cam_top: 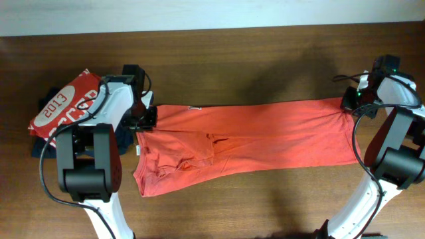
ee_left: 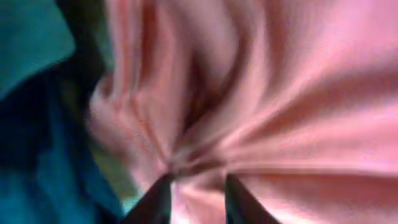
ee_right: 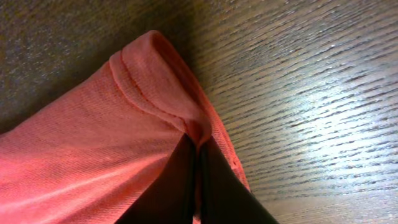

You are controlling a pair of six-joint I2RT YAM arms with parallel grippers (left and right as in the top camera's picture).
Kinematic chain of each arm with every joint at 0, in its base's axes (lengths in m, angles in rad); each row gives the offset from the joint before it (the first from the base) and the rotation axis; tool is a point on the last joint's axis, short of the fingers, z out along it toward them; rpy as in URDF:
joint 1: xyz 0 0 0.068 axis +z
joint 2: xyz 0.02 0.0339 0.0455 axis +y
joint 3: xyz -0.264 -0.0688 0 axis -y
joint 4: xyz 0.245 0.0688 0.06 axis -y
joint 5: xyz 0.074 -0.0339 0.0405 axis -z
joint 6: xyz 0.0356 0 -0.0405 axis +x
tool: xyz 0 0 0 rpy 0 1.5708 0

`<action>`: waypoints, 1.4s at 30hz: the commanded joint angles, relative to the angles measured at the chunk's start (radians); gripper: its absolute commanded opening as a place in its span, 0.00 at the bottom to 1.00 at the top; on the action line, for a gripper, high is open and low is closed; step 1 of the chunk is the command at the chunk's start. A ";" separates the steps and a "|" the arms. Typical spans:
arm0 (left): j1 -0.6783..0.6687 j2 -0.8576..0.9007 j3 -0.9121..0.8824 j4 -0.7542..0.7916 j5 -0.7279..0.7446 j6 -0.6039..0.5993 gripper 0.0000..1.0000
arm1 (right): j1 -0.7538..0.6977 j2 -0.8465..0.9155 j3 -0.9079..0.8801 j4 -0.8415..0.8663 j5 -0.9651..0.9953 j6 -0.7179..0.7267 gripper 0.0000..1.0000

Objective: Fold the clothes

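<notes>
The clothes (cam_top: 265, 136), an orange-red T-shirt, lie as a long band across the table, with a rumpled sleeve part at the front left. No chest print shows. My left gripper (cam_top: 147, 119) is at the shirt's far left corner. In the left wrist view its fingers (ee_left: 158, 200) stand apart, with bunched orange cloth (ee_left: 280, 93) between them (ee_left: 198, 180). My right gripper (cam_top: 348, 103) is at the far right corner. The right wrist view shows it (ee_right: 198, 146) pinched shut on the stitched hem corner (ee_right: 155, 81).
A red shirt printed "2013" (cam_top: 66, 105) lies on dark folded garments (cam_top: 38, 143) at the left edge, close behind my left arm. Blue cloth (ee_left: 31, 124) fills the left of the left wrist view. Brown wooden table (cam_top: 265, 66) shows around the shirt.
</notes>
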 commanded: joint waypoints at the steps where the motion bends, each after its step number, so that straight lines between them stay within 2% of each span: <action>1: 0.008 -0.001 0.156 -0.107 0.040 -0.002 0.30 | -0.034 0.004 -0.002 -0.025 -0.019 0.016 0.04; 2: 0.008 -0.001 0.192 -0.139 0.040 -0.002 0.30 | -0.040 -0.003 0.004 -0.035 -0.048 0.016 0.04; 4: 0.008 -0.001 0.281 -0.211 0.040 -0.002 0.30 | -0.054 -0.020 0.020 -0.058 -0.121 0.015 0.12; 9: 0.008 -0.003 0.496 -0.363 0.040 -0.002 0.31 | -0.115 -0.080 0.055 -0.093 -0.389 0.008 0.64; 12: 0.008 -0.014 0.621 -0.445 0.040 -0.002 0.32 | -0.171 -0.112 0.055 -0.096 -0.500 0.008 0.72; 15: 0.008 -0.033 0.716 -0.503 0.048 -0.002 0.37 | -0.233 -0.121 0.055 -0.130 -0.509 -0.023 0.83; 17: 0.008 -0.053 0.769 -0.535 0.076 -0.002 0.39 | -0.269 -0.116 0.051 -0.174 -0.492 -0.122 0.86; 20: 0.008 -0.085 0.807 -0.542 0.107 -0.002 0.44 | -0.301 -0.113 0.032 -0.188 -0.480 -0.183 0.87; 26: 0.008 -0.130 0.813 -0.550 0.108 -0.002 0.57 | -0.309 -0.113 0.000 -0.211 -0.489 -0.314 0.99; 31: 0.008 -0.132 0.813 -0.568 0.108 -0.002 0.58 | -0.291 -0.094 -0.052 -0.193 -0.483 -0.390 0.99; 42: 0.008 -0.132 0.813 -0.560 0.104 -0.002 0.61 | -0.283 0.009 -0.091 -0.188 -0.476 -0.426 0.99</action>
